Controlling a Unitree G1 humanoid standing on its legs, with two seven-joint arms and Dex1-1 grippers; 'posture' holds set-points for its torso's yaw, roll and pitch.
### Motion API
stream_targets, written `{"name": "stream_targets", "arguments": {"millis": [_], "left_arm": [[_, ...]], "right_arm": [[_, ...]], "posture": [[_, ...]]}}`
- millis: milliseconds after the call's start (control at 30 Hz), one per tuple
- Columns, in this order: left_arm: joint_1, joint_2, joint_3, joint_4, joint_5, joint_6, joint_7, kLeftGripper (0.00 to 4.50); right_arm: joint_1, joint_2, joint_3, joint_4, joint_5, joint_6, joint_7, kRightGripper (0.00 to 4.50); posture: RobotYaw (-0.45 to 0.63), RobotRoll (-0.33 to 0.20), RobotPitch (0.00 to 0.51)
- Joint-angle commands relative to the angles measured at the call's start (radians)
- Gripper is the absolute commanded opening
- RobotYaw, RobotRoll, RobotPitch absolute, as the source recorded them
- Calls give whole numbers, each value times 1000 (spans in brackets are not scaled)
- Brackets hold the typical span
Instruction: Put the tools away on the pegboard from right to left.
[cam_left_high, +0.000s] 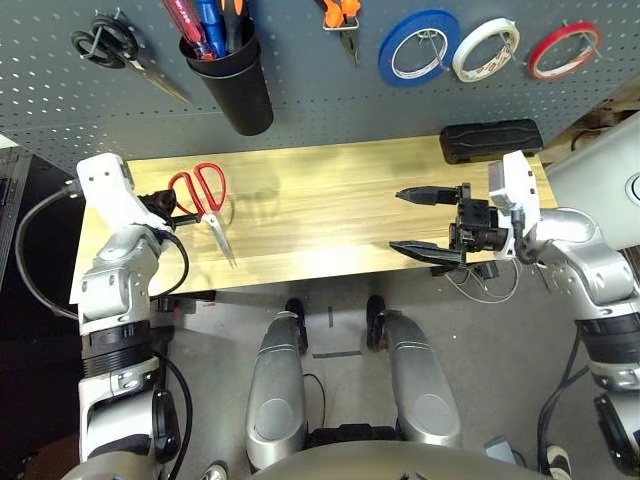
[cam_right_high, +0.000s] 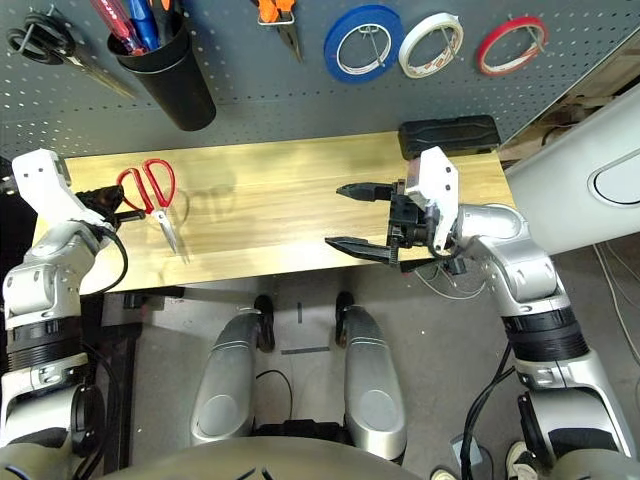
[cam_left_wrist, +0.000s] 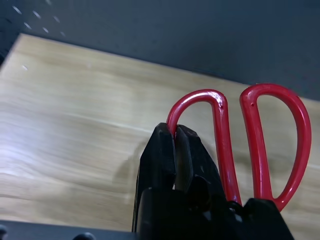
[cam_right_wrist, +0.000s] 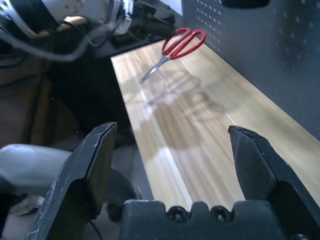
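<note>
Red tape ring (cam_left_high: 564, 50), pliers (cam_left_high: 343, 20) and screwdriver (cam_left_high: 187, 24) are already on the pegboard (cam_left_high: 330, 90). Your left gripper (cam_left_high: 176, 207) is pinching the red-handled scissors (cam_left_high: 205, 200) by one loop at 9 o'clock over the table (cam_left_high: 330, 200); hang them. Right gripper (cam_left_high: 425, 222) is spread, empty.

The red-handled scissors (cam_left_high: 203, 200) hang lifted above the wooden bench, pinched at one handle loop, blades closed and pointing down. On the dark grey pegboard (cam_left_high: 320, 90) the thin red tape ring (cam_left_high: 563, 49) hangs on a hook at the far right, the orange-handled pliers (cam_left_high: 342, 20) hang nose down, and the red-handled screwdriver (cam_left_high: 188, 25) stands in the black cup (cam_left_high: 235, 80).
</note>
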Motion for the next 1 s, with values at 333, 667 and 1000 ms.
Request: {"name": "stream_targets", "arguments": {"millis": [333,667,1000], "left_arm": [[48,69,121,-229,-75,13,-64,8],[19,118,193,-287,-124,-67,-91,8],[-34,152,188,-345,-207,-56,-105,8]], "right_arm": [[-124,-75,-95,57,120,93,107,4500],[-199,-108,-145,86,198,197,136,4500],[-207,-133,-174,102,208,210,152,4500]], "posture": [[99,0,262],[101,0,258],[105,0,255]]}}
